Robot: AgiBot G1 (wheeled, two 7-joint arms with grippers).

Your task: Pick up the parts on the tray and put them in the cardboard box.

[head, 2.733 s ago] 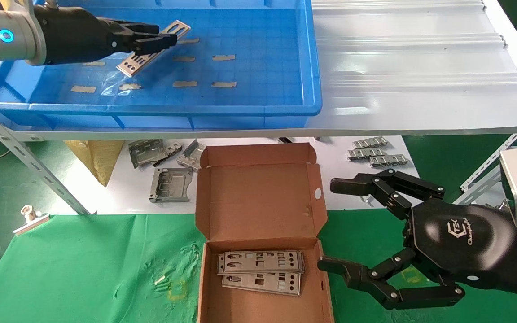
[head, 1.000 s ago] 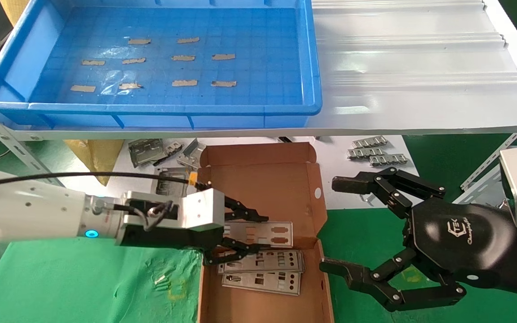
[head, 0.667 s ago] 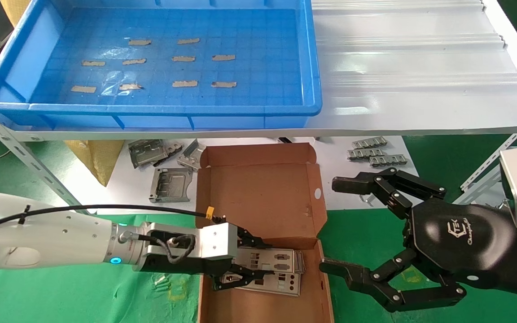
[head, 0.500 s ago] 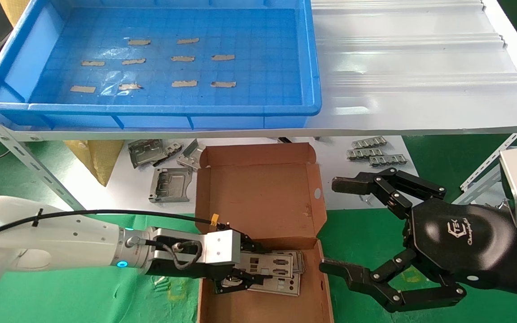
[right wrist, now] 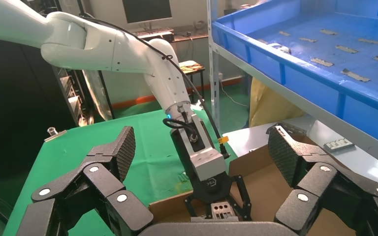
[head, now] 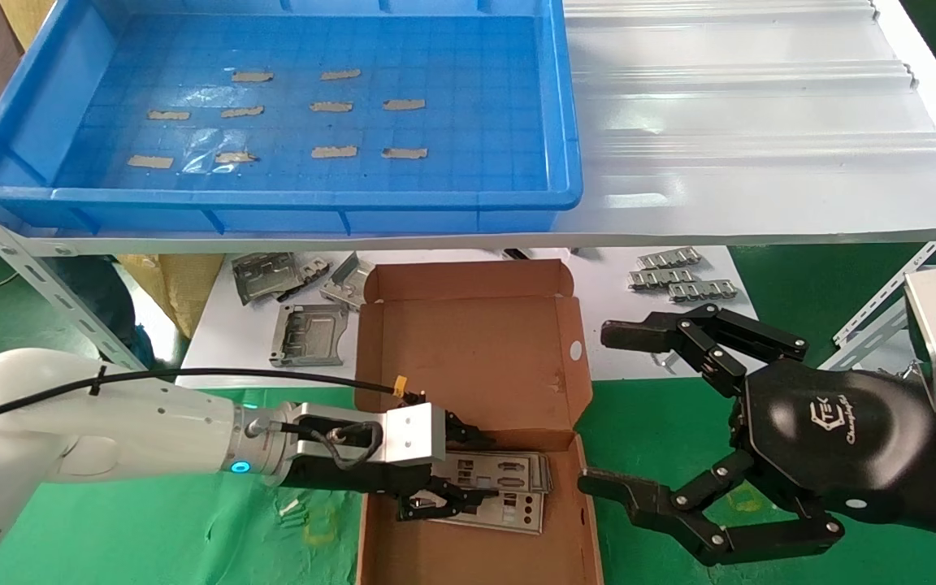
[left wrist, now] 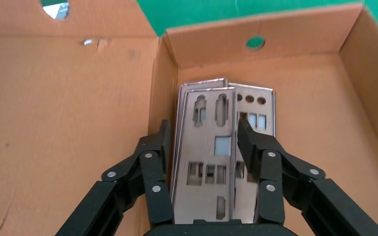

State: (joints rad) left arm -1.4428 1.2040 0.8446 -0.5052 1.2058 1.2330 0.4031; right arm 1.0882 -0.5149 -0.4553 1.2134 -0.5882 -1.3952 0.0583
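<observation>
The cardboard box point(head: 468, 357) lies open on the green mat, its lid flap folded back. Silver punched parts point(head: 509, 471) are stacked in its near half; the top one point(left wrist: 206, 157) rests flat on the others. My left gripper point(head: 476, 471) reaches into the box from the left, open, its fingers point(left wrist: 155, 162) standing just off the top part's long edges. Open and empty, my right gripper point(head: 602, 406) hovers to the right of the box. The blue tray point(head: 476, 195) on the shelf holds only tape strips.
Grey stamped brackets point(head: 309, 333) and ridged strips point(head: 683, 280) lie on white paper behind the box. A white corrugated sheet point(head: 760, 122) covers the shelf right of the tray. A slanted shelf strut point(head: 45, 284) and a metal clip point(head: 54, 394) stand at left.
My left arm carried a part from the tray down into the box, lowered it onto the stack and let go of it. The right arm stayed still.
</observation>
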